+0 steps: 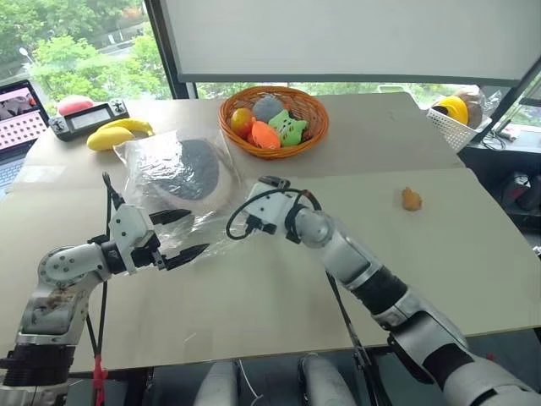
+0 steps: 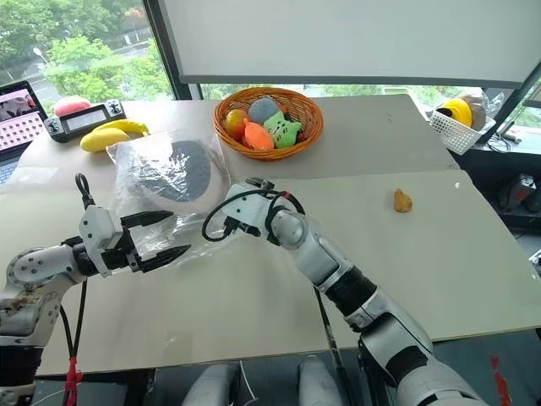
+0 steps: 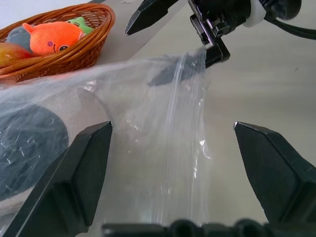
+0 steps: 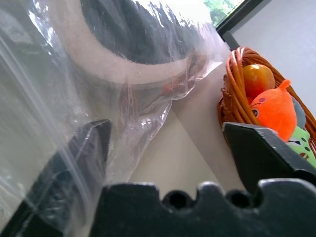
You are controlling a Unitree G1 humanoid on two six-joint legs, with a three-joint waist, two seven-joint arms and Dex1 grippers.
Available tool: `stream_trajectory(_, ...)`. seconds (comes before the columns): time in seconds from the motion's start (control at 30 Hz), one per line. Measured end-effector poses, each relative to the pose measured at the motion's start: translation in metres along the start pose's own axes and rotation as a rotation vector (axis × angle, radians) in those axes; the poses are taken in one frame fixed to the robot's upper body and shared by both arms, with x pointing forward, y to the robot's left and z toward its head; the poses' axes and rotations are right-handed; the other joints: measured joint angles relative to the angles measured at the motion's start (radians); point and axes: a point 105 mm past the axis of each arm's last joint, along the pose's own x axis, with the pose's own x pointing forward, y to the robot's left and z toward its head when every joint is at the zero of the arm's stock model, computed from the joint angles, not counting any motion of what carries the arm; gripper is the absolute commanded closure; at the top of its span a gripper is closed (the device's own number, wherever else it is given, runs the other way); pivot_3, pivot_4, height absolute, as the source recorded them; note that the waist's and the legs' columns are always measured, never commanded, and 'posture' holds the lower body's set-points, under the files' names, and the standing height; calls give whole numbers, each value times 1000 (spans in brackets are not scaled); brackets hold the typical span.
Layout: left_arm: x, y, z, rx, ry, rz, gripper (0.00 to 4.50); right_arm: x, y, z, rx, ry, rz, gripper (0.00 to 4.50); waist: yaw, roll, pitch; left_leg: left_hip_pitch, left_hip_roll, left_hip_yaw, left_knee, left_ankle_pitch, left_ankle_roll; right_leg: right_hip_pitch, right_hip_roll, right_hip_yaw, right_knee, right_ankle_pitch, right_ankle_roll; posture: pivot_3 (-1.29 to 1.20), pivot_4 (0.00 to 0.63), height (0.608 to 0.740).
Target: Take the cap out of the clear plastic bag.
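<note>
cap (image 1: 196, 167): inside bag (image 1: 144, 161), on table
left gripper (image 1: 182, 237): spread wide, at bag edge
right gripper (image 3: 177, 29): spread, 1 finger under film

On my table (image 1: 279, 288) the cap (image 1: 190, 169) lies in the clear plastic bag (image 1: 161, 182), with the basket (image 1: 272, 118) behind, to its right.

Bright, even daylight from the window (image 1: 93, 42) ahead; soft shadows, wrist views blurred up close.
</note>
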Motion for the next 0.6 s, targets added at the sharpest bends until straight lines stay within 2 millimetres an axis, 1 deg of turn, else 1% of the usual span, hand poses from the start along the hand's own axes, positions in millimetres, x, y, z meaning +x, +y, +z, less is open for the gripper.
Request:
stream_trajectory(0.03,0,0,0,1,0,1,251,-1,2,-2,7,2,5,1610,0,0,0,0,0,0,0,0,0,0,0,0,0,0,0,0,150,740)
stream_trajectory(0.17,1,1,0,6,4,4,251,-5,14,-13,38,23,54,3006,0,0,0,0,0,0,0,0,0,0,0,0,0,0,0,0,150,740)
stream_trajectory(0.2,2,1,0,7,3,4,251,-6,16,-13,42,21,67,3402,0,0,0,0,0,0,0,0,0,0,0,0,0,0,0,0,150,740)
stream_trajectory(0.3,4,0,0,11,6,3,251,-7,21,-6,51,-5,103,4337,-1,0,0,0,0,0,0,0,0,0,0,0,0,0,0,0,150,740)
stream_trajectory(0.33,4,0,-1,11,6,0,251,-7,22,-5,51,-10,110,4423,-2,0,0,0,0,0,0,0,0,0,0,0,0,0,0,0,150,740)
stream_trajectory(0.5,8,-5,-2,-1,14,-27,251,-7,30,2,60,-31,168,4423,-1,0,0,0,0,0,0,0,0,0,0,0,0,0,0,0,150,740)
stream_trajectory(0.53,9,-7,0,0,11,-36,251,-7,31,3,63,-33,176,4423,-1,0,0,0,0,0,0,0,0,0,0,0,0,0,0,0,150,740)
stream_trajectory(0.6,11,-15,11,-41,-11,-90,251,-6,32,4,72,-37,186,4423,-1,0,0,-1,0,0,0,0,0,0,0,0,0,0,0,0,150,740)
